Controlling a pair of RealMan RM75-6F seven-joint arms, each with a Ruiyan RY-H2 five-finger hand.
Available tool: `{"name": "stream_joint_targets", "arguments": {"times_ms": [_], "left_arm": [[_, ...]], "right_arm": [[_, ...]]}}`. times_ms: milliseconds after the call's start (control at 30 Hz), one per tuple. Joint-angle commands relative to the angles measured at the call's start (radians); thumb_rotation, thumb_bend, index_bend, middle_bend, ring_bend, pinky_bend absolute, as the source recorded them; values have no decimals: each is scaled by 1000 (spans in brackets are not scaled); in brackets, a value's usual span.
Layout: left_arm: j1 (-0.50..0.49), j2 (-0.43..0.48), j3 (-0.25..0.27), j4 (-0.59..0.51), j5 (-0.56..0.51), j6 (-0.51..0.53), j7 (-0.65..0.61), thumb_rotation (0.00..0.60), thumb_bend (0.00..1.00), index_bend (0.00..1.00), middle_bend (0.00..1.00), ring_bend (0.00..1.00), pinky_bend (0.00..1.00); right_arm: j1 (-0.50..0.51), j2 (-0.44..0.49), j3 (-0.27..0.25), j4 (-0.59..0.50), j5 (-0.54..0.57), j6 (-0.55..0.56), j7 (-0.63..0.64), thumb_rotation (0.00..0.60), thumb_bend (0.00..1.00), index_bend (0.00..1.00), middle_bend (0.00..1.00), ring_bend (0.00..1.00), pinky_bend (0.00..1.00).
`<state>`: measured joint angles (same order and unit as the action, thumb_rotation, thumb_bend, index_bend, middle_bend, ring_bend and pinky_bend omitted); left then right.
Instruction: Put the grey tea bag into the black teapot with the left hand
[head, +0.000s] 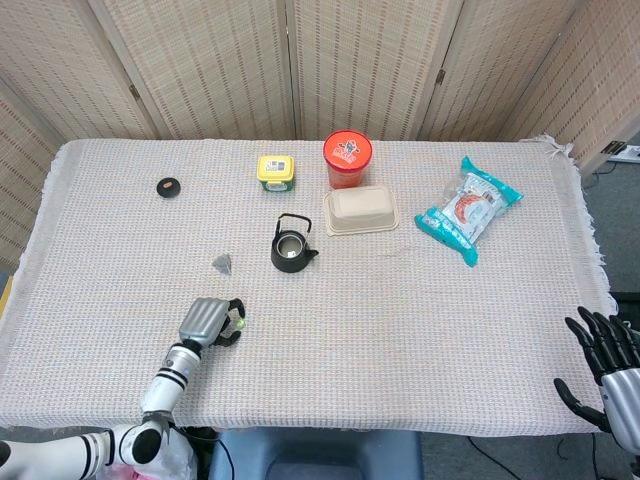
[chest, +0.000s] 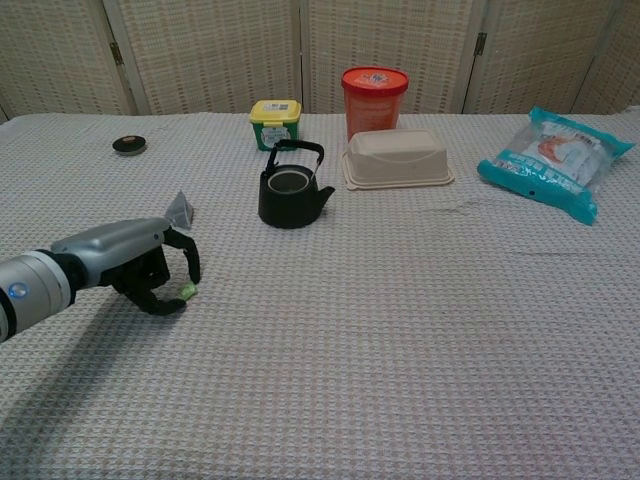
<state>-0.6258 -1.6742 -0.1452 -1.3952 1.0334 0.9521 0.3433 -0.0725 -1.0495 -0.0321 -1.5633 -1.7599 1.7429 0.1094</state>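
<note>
The grey tea bag (head: 222, 263) (chest: 181, 210) lies on the cloth left of the black teapot (head: 290, 247) (chest: 290, 190), which stands upright with no lid on. A small green tag (head: 241, 322) (chest: 187, 290) sits nearer the front edge. My left hand (head: 210, 320) (chest: 140, 260) rests low on the cloth in front of the tea bag, its fingers curled, pinching the tag between thumb and fingertip. My right hand (head: 607, 375) hangs off the table's front right corner with fingers spread, holding nothing; the chest view does not show it.
A small black lid (head: 168, 186) (chest: 127, 144) lies at the far left. Behind the teapot stand a yellow tub (head: 275, 170), a red-lidded cup (head: 347, 158) and a beige box (head: 360, 210). A blue snack bag (head: 468, 208) lies at the right.
</note>
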Motion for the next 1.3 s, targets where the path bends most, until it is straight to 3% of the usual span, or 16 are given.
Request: {"name": "stream_joint_targets", "arguments": {"times_ms": [33,867,1300], "left_arm": [[-3,-7,0,12,-5,-5,-6,600,366,459,1000,1000,1000],[-2,-26,6,84,49,-14,-95,600,370,589,1000,1000,1000],[12,6,5,67,76,9,-117,600,392,603,1000,1000,1000]], "right_arm": [[0,0,0,0,1,-1,-1,600,241,0,0,0,0],[3,-2,4,-6,10,-15,-17,600,242,0,0,0,0],[8,-5,3,-14,8,-27,-34,600,241,0,0,0,0]]}}
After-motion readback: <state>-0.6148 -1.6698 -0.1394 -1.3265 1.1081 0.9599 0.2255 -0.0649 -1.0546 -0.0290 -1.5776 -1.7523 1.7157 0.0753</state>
